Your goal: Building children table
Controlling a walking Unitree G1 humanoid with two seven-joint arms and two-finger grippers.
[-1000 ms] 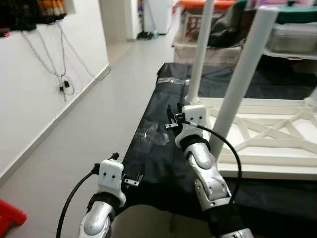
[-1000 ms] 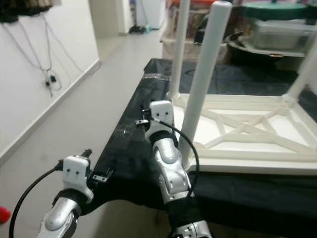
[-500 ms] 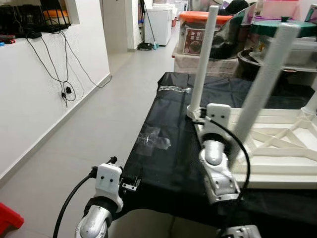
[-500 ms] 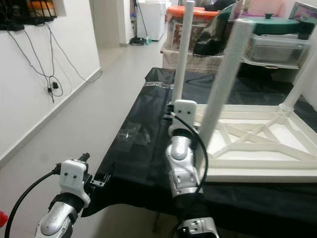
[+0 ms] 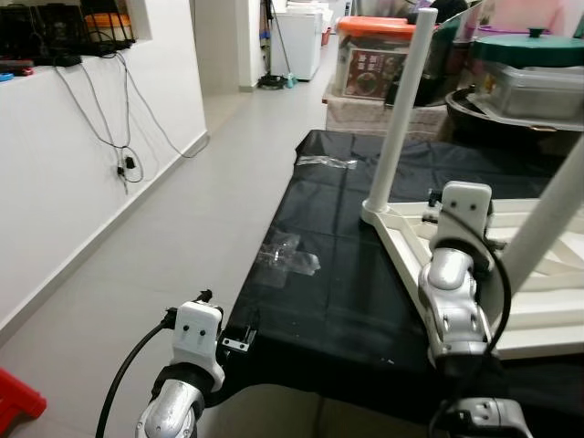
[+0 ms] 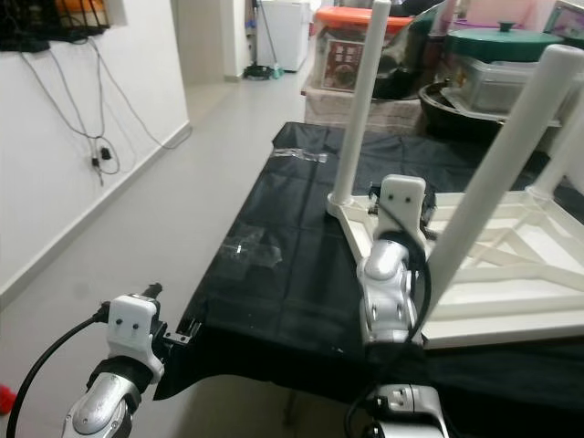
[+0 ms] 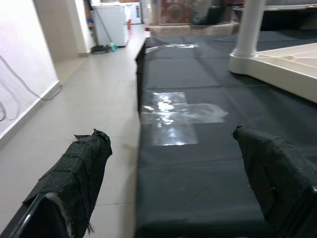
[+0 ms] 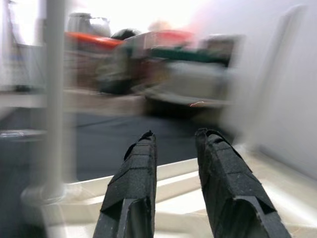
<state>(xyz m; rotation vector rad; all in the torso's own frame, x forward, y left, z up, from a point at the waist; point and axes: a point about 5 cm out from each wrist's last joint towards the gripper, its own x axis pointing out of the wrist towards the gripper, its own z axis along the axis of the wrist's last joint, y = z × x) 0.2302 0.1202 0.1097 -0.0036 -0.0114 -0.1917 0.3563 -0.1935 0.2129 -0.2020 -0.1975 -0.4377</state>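
The white children's table [image 5: 411,239] lies upside down on a black-covered surface [image 5: 319,301]. One leg [image 5: 399,109] stands upright at its far-left corner, and a second leg [image 5: 545,224] rises at the right. My right wrist [image 5: 459,210] is over the frame between these two legs. In the right wrist view my right gripper [image 8: 176,141] is open by a narrow gap with nothing in it, pointing across the frame. My left gripper [image 5: 239,339] hangs open at the cover's front-left corner, holding nothing.
A patch of clear tape [image 5: 287,260] is stuck to the black cover. Storage bins and lidded pots [image 5: 374,68] crowd the back. At the left are grey floor [image 5: 182,228], a white wall with hanging cables [image 5: 119,137] and a red object [image 5: 14,401].
My right arm has swung to the right, from beside the far-left leg to over the frame by the right leg. The camera has shifted too. The left arm has barely moved.
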